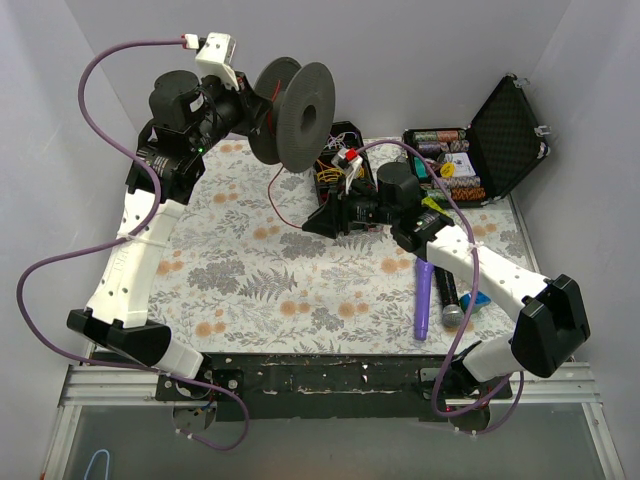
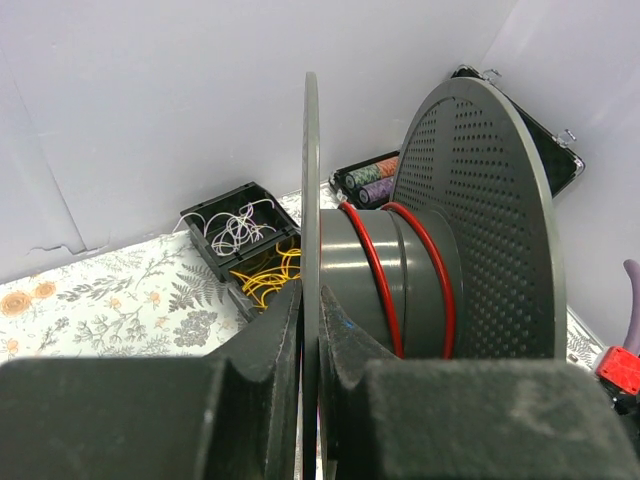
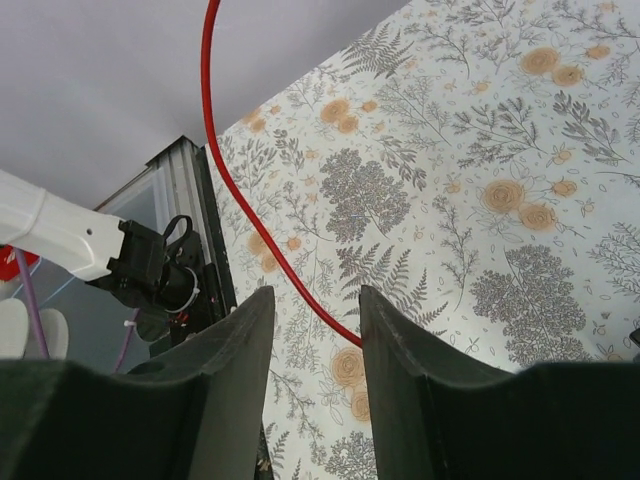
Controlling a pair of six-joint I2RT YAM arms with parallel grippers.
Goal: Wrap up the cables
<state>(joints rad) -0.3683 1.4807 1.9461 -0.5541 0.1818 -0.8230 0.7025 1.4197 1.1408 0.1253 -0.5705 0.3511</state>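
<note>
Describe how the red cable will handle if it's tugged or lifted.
Probably floppy but slightly springy: the red cable hangs from the spool in a smooth sagging curve, without kinks. Likely light, being thin beside the spool's hub. It may slide when tugged: only two turns sit on the smooth hub.

L gripper (image 2: 310, 305) clamped on spool (image 2: 485, 230) flange, red cable (image 2: 374, 270) round hub, wire box (image 2: 240, 240) behind

Robot lab test cell: white panel walls (image 1: 420, 50) enclose floral-cloth desk (image 1: 260, 290); left arm (image 1: 135, 250), right arm (image 1: 490, 270) bolted to black base plate (image 1: 320, 372); aluminium frame rail (image 1: 330, 397).
</note>
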